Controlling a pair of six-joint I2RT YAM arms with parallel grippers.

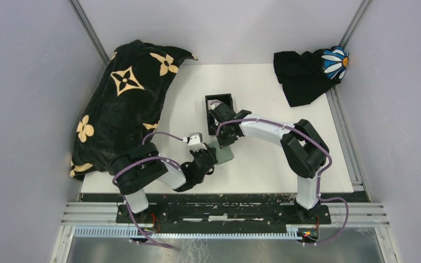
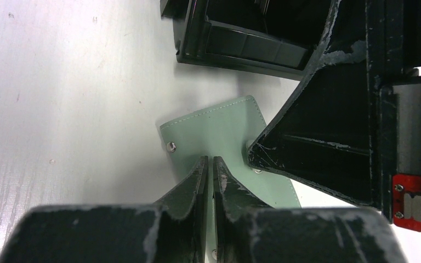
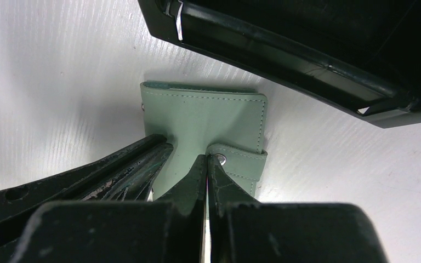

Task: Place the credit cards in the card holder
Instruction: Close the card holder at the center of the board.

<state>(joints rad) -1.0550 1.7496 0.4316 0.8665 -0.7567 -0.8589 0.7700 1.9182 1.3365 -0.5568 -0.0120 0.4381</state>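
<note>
We see the card holder (image 1: 226, 154), a pale green stitched wallet, lying flat on the white worktop (image 1: 268, 93), a little toward 6 o'clock from the middle. Just beside it at 12 o'clock sits a black box (image 1: 226, 104) with low walls.

The left gripper (image 2: 209, 161) comes in from 8 o'clock. Its 2 jaws are drawn together to a thin slit, and their tips rest on the holder near a metal stud (image 2: 171, 146). Green shows through the slit, and we cannot tell whether a layer of the holder is pinched between them.

The right gripper (image 3: 205, 160) reaches in from 3 o'clock. Its jaws are pressed together, with the tips on the holder right against the snap tab (image 3: 241, 161). We cannot tell whether they have caught any of it. The 2 grippers sit close together on the same holder.

In the right wrist view a pale thin edge (image 3: 175, 13) shows at the box's corner. We cannot tell whether it is 1 of the credit cards.

A black blanket with tan flowers (image 1: 123, 104) lies heaped at 10 o'clock, and a black cloth with a white daisy (image 1: 301, 76) lies at 2 o'clock.
</note>
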